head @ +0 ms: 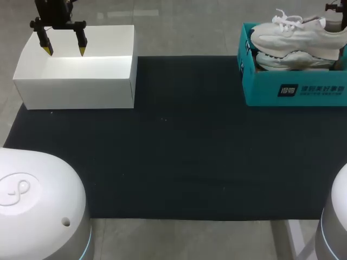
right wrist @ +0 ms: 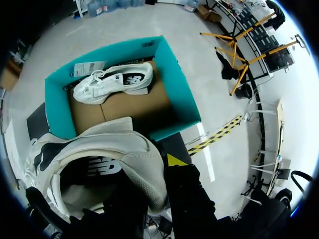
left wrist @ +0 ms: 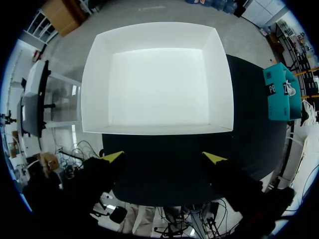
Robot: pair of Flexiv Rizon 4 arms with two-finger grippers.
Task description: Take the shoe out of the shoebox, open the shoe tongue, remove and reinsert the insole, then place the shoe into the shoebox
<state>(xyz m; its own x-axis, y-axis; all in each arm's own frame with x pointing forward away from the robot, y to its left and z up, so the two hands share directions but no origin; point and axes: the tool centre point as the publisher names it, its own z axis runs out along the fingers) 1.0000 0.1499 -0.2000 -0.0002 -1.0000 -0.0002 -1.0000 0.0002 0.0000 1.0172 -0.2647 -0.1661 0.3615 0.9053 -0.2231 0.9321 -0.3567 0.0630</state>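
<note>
Left gripper (head: pixel 65 50) hangs with its fingers spread wide apart, yellow tips pointing down, clear of the white box (head: pixel 76 92), which sits open side up ahead of and below the tips. In the left wrist view the box's near wall runs just ahead of both tips, with the black mat (head: pixel 190 151) under them. The teal shoebox (head: pixel 260 89) is well off to that gripper's side, at the far end of the mat. Right gripper (right wrist: pixel 158 172) is clamped on the white shoe (head: pixel 295 33) at the heel collar. One yellow-tipped finger (right wrist: pixel 174 160) lies against the outside of the heel; the other goes down inside the shoe opening and its tip is hidden. The shoe is held up off the teal shoebox, heel toward the gripper, toe and laces pointing away from it, sole down. Below and ahead of the right gripper the shoebox stands open, its brown cardboard floor showing. A second shoe (right wrist: pixel 112 82) stands on that floor sole down, near the box's far wall — well apart from the held shoe in the right wrist view, directly under it in the head view. In the head view only a small part of the right gripper shows, at the shoe's heel end.
</note>
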